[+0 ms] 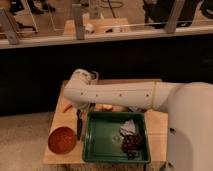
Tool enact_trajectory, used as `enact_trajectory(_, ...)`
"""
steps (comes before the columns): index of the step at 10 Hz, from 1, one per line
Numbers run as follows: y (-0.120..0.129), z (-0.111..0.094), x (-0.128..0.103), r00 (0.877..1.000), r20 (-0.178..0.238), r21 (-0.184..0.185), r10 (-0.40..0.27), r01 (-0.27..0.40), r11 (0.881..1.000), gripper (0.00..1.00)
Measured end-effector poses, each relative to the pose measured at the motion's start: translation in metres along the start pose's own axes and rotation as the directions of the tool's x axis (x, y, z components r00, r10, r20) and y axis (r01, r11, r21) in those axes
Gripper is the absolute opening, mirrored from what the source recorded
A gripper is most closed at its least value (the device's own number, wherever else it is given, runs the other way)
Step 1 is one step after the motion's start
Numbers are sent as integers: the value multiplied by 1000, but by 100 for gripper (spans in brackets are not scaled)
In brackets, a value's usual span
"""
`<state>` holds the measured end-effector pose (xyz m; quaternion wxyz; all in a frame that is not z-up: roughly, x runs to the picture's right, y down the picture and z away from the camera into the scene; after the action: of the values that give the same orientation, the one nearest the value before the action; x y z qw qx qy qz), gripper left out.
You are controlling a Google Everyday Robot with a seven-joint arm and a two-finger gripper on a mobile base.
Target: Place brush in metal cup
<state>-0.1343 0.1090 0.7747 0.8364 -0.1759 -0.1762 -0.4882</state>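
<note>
One gap to cross: brush outside the tray, cup near the table's far edge

One slim dark brush (79, 126) hangs from the gripper (80, 109), which sits tucked under the end of the white arm (120, 95), over the picture-left part of the table (52, 157). The gripper is closed on the top of the handle. The brush's long axis runs near-to-far in the picture, and its lower end lies between the red bowl (62, 140) and the left wall of the green tray (102, 150).

A pale grey thing inside the tray, just beside the grapes (131, 144), is hard to make out, and what it is can't be told. It lies to the picture-right of the brush, beyond the tray wall. The carry likely needs height to clear the cup's rim. The grapes crowd the grey thing's near side; the tray floor to its left is bare. An orange utensil (66, 107) lies near the far left edge.
</note>
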Motion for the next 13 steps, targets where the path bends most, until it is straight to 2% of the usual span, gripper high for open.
enact_trajectory(5,-23,20,-6,1000,18,7,-13,13,1000,19)
enact_trajectory(10,-35,32,2,1000,2,12,-14,14,1000,19)
enact_trajectory(13,-39,30,8,1000,-10,22,-13,13,1000,19)
